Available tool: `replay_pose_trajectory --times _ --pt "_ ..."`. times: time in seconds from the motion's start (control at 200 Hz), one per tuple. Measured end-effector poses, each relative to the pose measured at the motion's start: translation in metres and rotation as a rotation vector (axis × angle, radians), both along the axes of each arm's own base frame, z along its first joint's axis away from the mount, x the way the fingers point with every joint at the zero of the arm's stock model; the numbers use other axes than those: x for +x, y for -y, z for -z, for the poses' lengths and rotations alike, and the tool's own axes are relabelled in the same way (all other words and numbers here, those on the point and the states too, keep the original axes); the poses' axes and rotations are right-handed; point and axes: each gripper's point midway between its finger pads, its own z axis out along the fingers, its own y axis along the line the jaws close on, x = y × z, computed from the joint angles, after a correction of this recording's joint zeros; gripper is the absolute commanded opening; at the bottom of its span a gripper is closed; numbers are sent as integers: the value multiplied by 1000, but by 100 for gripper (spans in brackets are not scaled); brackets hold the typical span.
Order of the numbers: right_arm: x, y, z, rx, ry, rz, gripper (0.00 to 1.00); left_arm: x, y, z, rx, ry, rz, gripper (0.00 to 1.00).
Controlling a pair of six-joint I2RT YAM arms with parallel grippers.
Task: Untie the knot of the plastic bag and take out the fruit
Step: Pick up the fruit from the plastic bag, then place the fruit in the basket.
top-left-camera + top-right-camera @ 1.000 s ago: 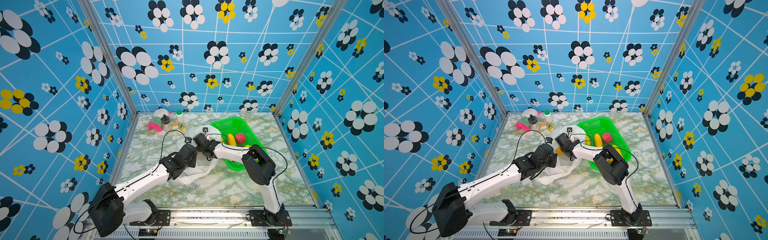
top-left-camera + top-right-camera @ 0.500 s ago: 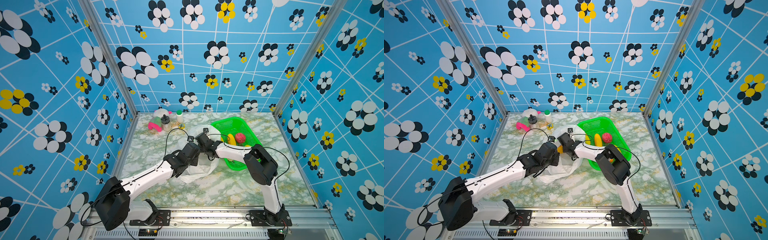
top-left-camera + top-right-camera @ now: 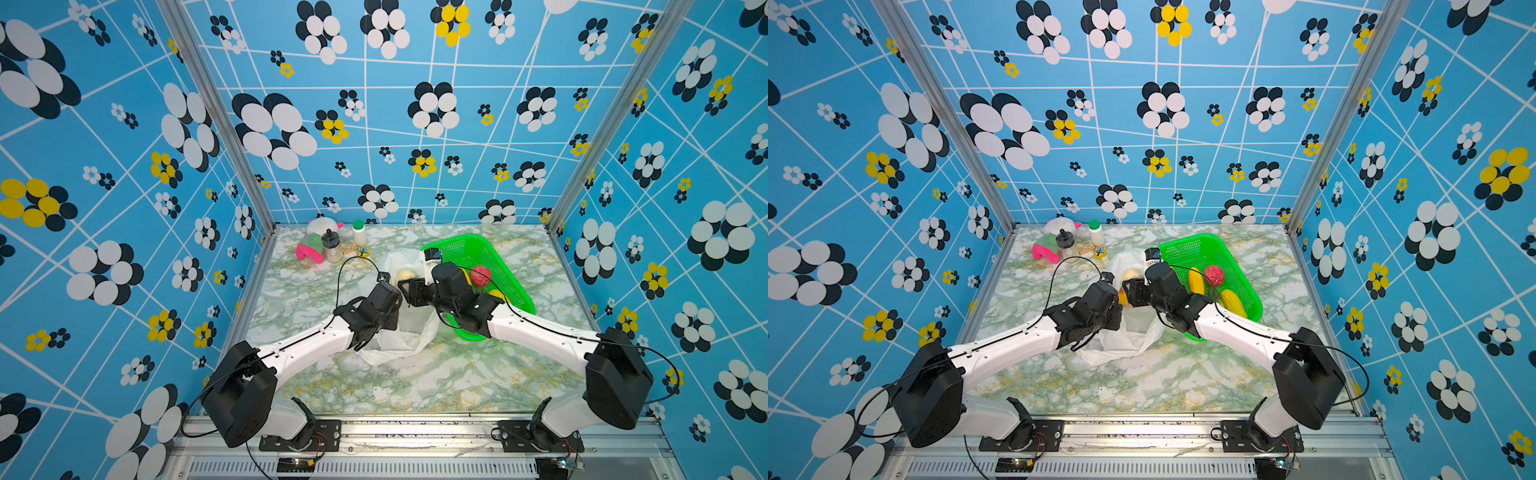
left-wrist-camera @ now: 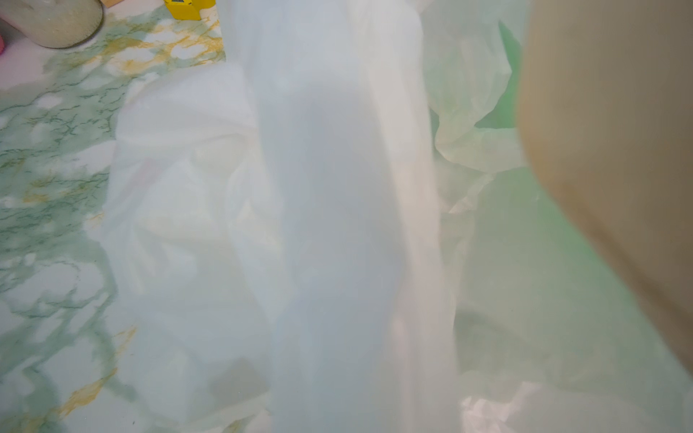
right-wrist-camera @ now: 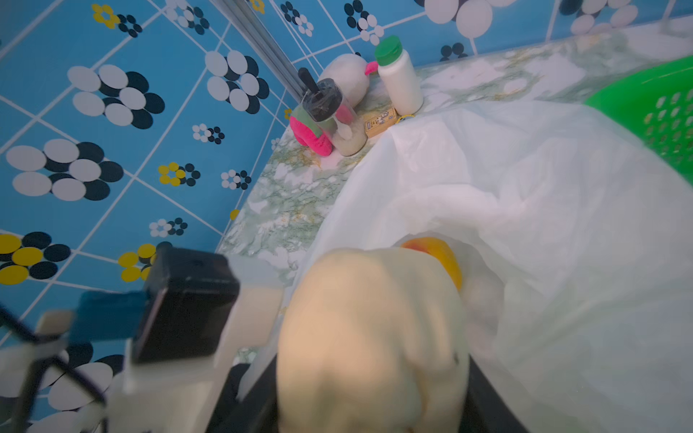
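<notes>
The plastic bag (image 3: 409, 336) lies crumpled on the marble table between my arms, its mouth open and raised. My left gripper (image 3: 394, 291) is shut on the bag's rim; in the left wrist view the bag's film (image 4: 337, 225) hides the fingers. My right gripper (image 5: 371, 375) is shut on a cream lumpy fruit (image 5: 375, 330) at the bag's mouth, which shows in both top views (image 3: 406, 275) (image 3: 1130, 274). A yellow-orange fruit (image 5: 438, 255) sits in the bag behind it. The green basket (image 3: 469, 245) holds a red lumpy fruit (image 3: 480, 276) and yellow ones (image 3: 1196, 281).
At the back left corner stand a pink-green plush toy (image 3: 309, 249), a black-lidded jar (image 3: 331, 246), a white bottle with a green cap (image 3: 359, 232), a white plush (image 3: 324, 226) and a small yellow box (image 3: 363, 251). Patterned walls close in three sides.
My right gripper's jaws have closed around the cream fruit. It has risen well up, and the left has sunk slightly, still gripping the bag.
</notes>
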Motion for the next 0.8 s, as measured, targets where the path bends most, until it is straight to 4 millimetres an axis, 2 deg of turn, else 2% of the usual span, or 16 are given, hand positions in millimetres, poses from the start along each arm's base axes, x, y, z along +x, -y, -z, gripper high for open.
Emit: replay_pose_trajectory --times 0.135,0.195,0.275,0.35,0.435,0.5,0.6,0.675,0.8 --pt "-11 41 -27 -14 75 86 35 2 0 -1 -7 3 -4 0" --pt "-6 67 -43 -17 116 162 35 2 -1 -1 -7 4 -4 0" --pt "13 115 -58 -22 152 313 34 1 -1 -2 -10 6 -4 0" --pt "35 158 -53 -58 146 456 33 1 -1 -3 -12 8 -3 0" --pt "62 190 -27 -126 74 552 29 1 0 -4 -15 8 -1 0" --pt "85 202 -2 -167 -1 585 28 1 0 -4 -17 7 1 0" --pt "123 209 30 -207 -93 606 29 0 0 -6 -18 8 1 0" --pt "150 205 48 -225 -143 602 29 0 0 -9 -25 16 1 0" --pt "193 187 69 -231 -193 570 36 -1 -1 -15 -37 29 1 0"
